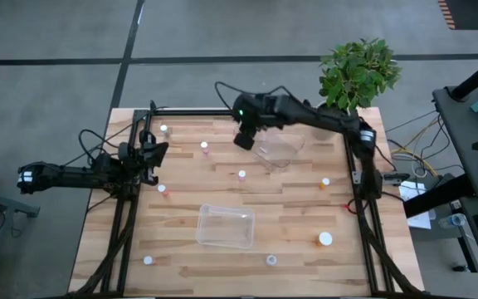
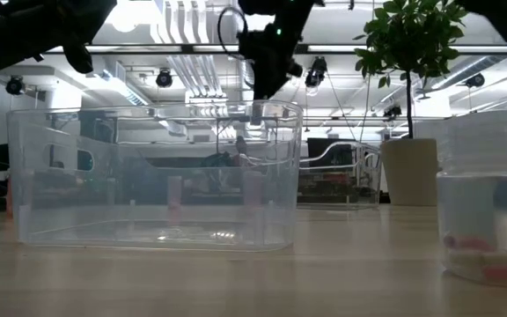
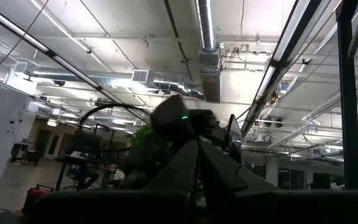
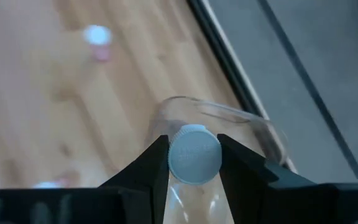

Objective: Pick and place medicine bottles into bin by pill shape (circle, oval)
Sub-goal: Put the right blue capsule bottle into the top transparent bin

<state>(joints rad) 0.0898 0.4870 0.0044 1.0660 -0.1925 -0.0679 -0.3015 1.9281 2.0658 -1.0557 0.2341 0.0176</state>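
Observation:
My right gripper (image 1: pixel 246 138) hangs over the left rim of the far clear bin (image 1: pixel 278 149) and is shut on a small white-capped bottle (image 4: pixel 194 155). It also shows from the low view (image 2: pixel 267 62), high above the table. My left gripper (image 1: pixel 152 154) waits at the table's left edge, shut and empty, tipped up toward the ceiling (image 3: pixel 197 149). Loose bottles stand on the table: far left (image 1: pixel 163 129), (image 1: pixel 204 148), centre (image 1: pixel 241 174), (image 1: pixel 163 189), right (image 1: pixel 325 182), and a larger orange one (image 1: pixel 325 239). My right gripper pinches the bottle between its two fingers, one on each side just at the white cap (image 4: pixel 194 144). The fingers come from above, pointing down. The bottle is lifted clear, cap facing the wrist, above the far bin's rim (image 4: pixel 229 114).
A second clear bin (image 1: pixel 225 226) stands near the table's middle front; it fills the low view (image 2: pixel 157 176). Two more bottles stand at the front edge (image 1: pixel 148 260), (image 1: pixel 270 260). A bottle with pink pills (image 2: pixel 487 251) is close to the low camera. A potted plant (image 1: pixel 357 71) stands on the table's back right corner.

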